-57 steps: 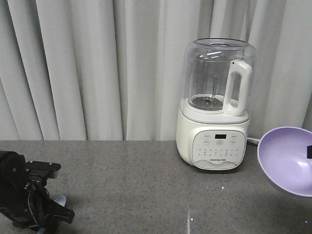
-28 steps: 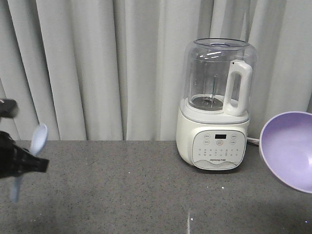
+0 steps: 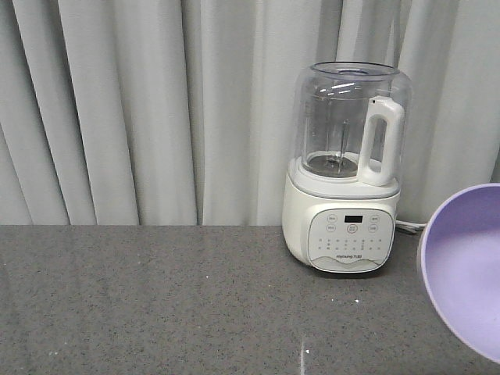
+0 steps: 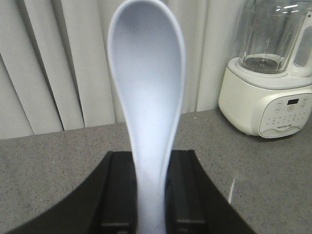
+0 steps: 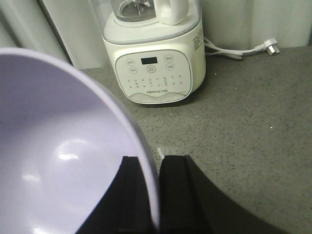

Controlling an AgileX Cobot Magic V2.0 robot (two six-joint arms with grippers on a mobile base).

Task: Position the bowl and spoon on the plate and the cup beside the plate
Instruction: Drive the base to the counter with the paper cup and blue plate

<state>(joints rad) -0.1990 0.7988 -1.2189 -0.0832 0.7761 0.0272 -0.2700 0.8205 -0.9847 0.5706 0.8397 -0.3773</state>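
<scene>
Two of the task's things are hanging in the air at once. The left end effector (image 4: pixel 148 191) is pinching the spoon (image 4: pixel 146 92) by its handle, jaws closed snugly on it, with the scoop standing up in front of the wrist camera. The right end effector (image 5: pixel 151 192) is gripping the bowl (image 5: pixel 58 146) by its rim, the thin wall sandwiched between both fingers. The bowl is tipping steeply, its hollow facing sideways at the right edge of the front view, beside the blender (image 3: pixel 348 172). Neither the plate nor the cup is showing in any view.

The step in hand is probably carrying both pieces to the plate. The bowl is likely needing to go down first, levelled before release so that it is sitting flat and centred, not rocking on the raised rim. A rim pinch is giving little hold against twisting, so slow wrist turns seem wise. The spoon is best lowered afterwards, clear of the other arm.

The bowl is looking smooth, glossy and pale lavender. The spoon is looking bluish-white and faintly glossy. The surface (image 3: pixel 156 297) is grey and speckled.
</scene>
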